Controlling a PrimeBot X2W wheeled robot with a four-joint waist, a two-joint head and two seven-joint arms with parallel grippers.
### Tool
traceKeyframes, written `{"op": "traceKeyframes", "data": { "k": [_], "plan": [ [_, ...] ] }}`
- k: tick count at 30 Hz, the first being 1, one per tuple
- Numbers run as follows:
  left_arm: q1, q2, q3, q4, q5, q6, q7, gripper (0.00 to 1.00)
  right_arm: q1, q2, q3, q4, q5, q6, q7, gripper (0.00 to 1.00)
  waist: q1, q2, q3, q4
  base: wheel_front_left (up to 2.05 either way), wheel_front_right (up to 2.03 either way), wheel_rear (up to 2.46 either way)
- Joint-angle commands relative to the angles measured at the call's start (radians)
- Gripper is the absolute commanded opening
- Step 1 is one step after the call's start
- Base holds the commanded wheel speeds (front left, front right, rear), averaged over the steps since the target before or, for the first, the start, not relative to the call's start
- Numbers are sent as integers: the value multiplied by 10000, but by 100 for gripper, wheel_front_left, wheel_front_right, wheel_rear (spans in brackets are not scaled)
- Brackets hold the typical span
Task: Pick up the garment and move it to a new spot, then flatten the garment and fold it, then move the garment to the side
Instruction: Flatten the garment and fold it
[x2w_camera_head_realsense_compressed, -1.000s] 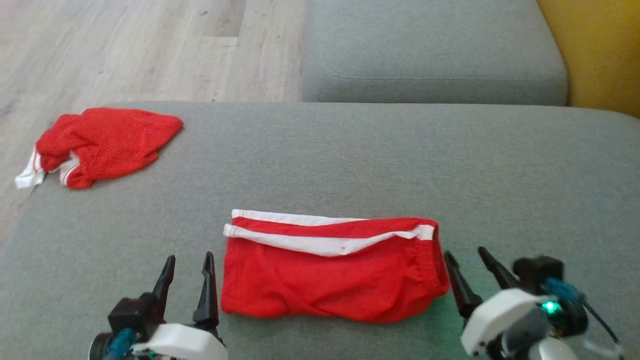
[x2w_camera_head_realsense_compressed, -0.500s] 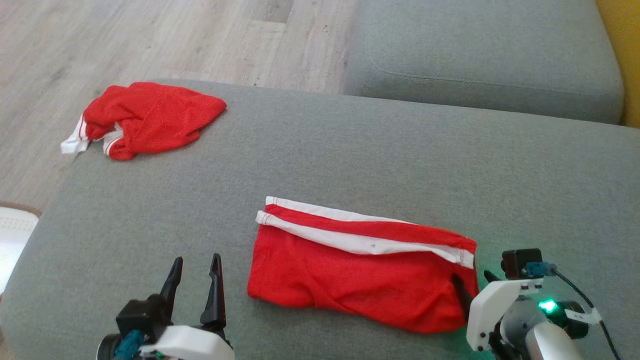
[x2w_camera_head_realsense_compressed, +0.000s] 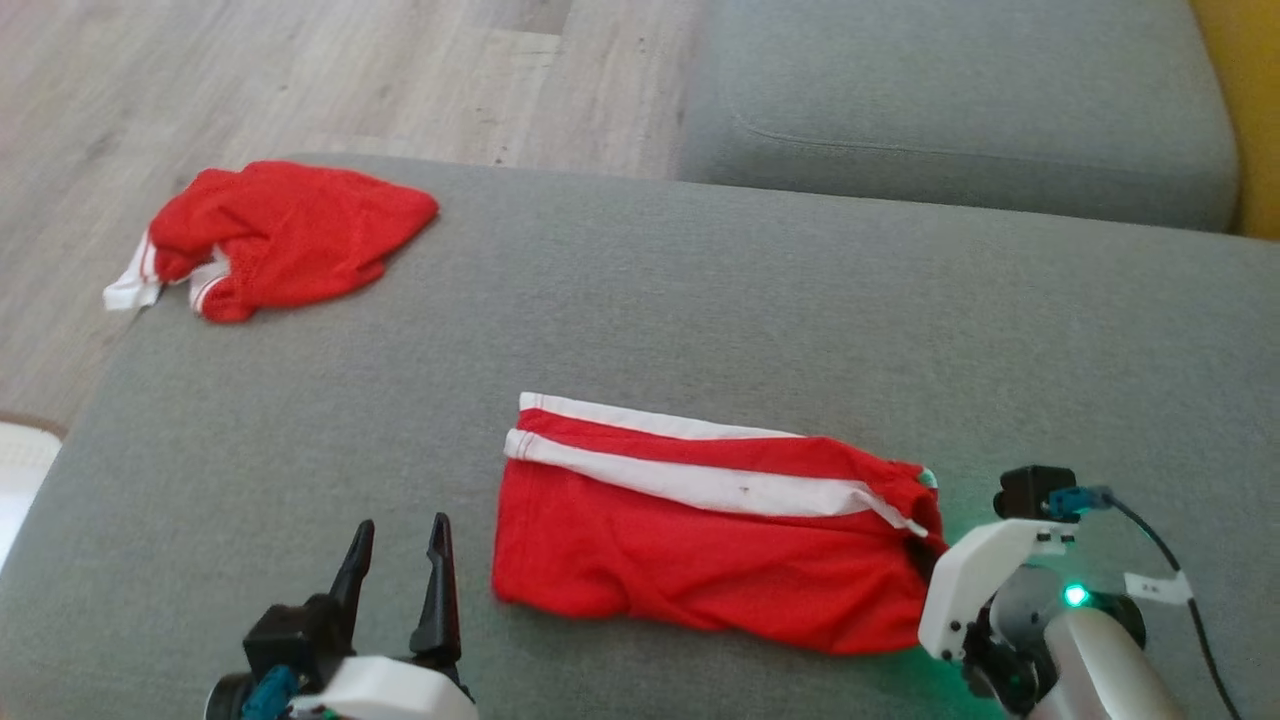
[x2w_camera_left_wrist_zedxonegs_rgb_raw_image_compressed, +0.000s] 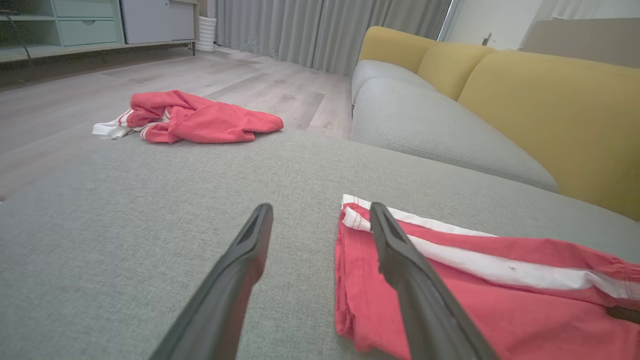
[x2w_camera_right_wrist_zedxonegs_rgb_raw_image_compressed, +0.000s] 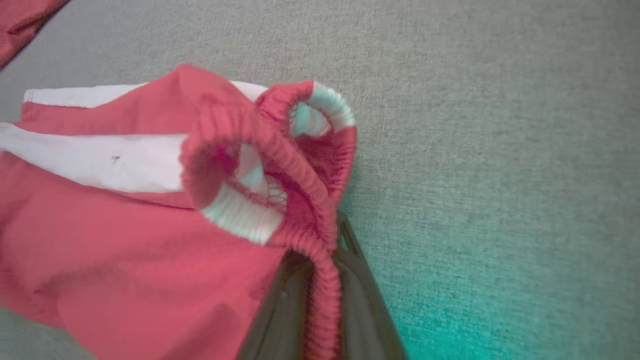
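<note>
We see the folded red garment (x2w_camera_head_realsense_compressed: 700, 540) lying flat on the grey cushion (x2w_camera_head_realsense_compressed: 700, 300), toward 6 o'clock in the head view, with its white stripes along the far edge. Our right claw (x2w_camera_right_wrist_zedxonegs_rgb_raw_image_compressed: 325, 250) is clamped on the elastic waistband at the garment's 3 o'clock end, bunching it into loops. Our left claw (x2w_camera_head_realsense_compressed: 402, 530) has its fingers apart just beside the garment's 8 o'clock corner, holding nothing. A second red garment (x2w_camera_head_realsense_compressed: 280, 235) lies crumpled at 10 o'clock, well apart, at the cushion's edge.
</note>
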Motion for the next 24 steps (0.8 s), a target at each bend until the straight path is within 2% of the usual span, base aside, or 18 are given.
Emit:
{"op": "traceKeyframes", "data": {
  "k": [1,4,10,13,17,24],
  "plan": [
    [-461,25,265,-267,-17,3,-127,100,-566,-45,187,-230,81,67,97,0,0,0,-5,-181,0,0,0],
    [-484,-4,211,-288,-2,10,-142,100,-788,-294,16,-365,178,67,302,0,0,0,0,-454,0,0,0],
    [-517,-95,82,-283,7,16,-157,100,-826,-1346,-449,-978,448,67,869,0,0,0,10,-883,0,0,0],
    [-513,-124,51,-264,-9,22,-174,100,-628,-1660,-684,-1362,576,67,1115,0,0,0,19,-1033,0,0,0],
    [-528,-123,27,-244,-20,28,-187,100,-306,-1577,-700,-2032,999,67,1436,0,0,0,20,-1173,0,0,0],
    [-596,-112,-46,-218,-24,1,-159,100,207,-1245,-111,-3674,2081,67,2070,0,0,0,-25,-1164,0,0,0]
  ]
}}
